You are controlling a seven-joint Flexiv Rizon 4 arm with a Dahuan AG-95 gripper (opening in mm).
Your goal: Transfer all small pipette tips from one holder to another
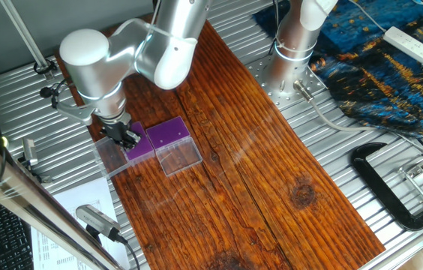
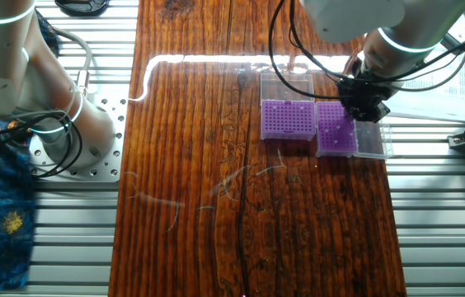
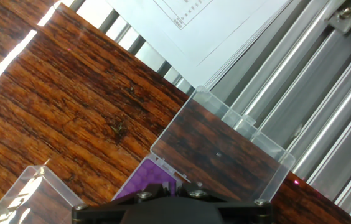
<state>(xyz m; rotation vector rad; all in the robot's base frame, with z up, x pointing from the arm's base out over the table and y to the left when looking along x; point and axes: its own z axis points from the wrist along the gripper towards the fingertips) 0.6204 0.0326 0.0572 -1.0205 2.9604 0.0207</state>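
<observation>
Jaws: I see my gripper (image 1: 125,136) low over the holder nearer the worktop edge; I cannot tell from any view whether the jaws are parted or closed, as the dark hand body hides the tips.

Hand view: only the black underside of the hand at the bottom edge; a corner of purple rack top (image 3: 147,183) shows just above it, so the rack sits directly beneath the jaws.

Holder under jaws: purple perforated top (image 2: 336,129), partly covered by the gripper (image 2: 363,101) in the other fixed view; its clear lid (image 3: 222,155) lies folded open flat, reaching the worktop edge by the metal slats.

Second holder: purple top (image 1: 169,133) just beside the first, side by side and apparently touching; its clear lid (image 1: 181,156) is also open flat on the wood.

Small pipette tips: too small for me to resolve on either rack; I cannot say which holder carries them.

Worktop: dark wooden board (image 1: 271,172) on a slatted metal frame.

Surroundings: printed paper sheet (image 3: 206,25) past the edge, near the open lid.
</observation>
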